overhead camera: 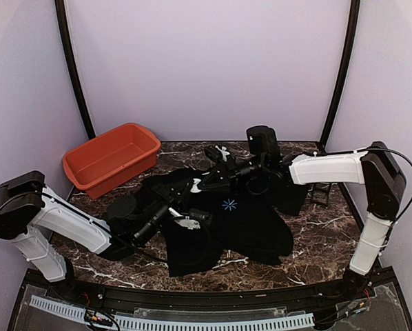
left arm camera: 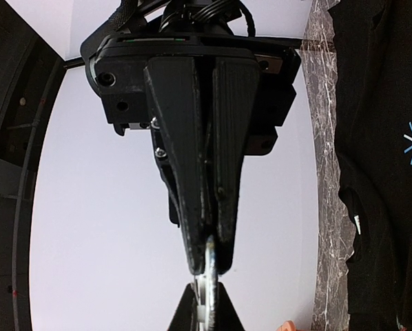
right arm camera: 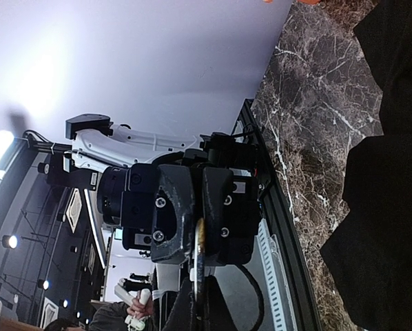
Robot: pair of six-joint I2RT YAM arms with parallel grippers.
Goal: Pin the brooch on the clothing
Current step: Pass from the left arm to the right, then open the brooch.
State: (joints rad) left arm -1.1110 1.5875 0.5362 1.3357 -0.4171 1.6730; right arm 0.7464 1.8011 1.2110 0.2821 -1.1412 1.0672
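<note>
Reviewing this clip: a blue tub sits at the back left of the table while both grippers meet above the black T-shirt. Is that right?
No. The tub is orange-red, not blue; the top external view shows it. It does sit at the back left of the table, while the left gripper and right gripper meet above the black T-shirt.

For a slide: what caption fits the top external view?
Left gripper and right gripper meet tip to tip above a black T-shirt on dark marble table, orange plastic tub behind.
</note>
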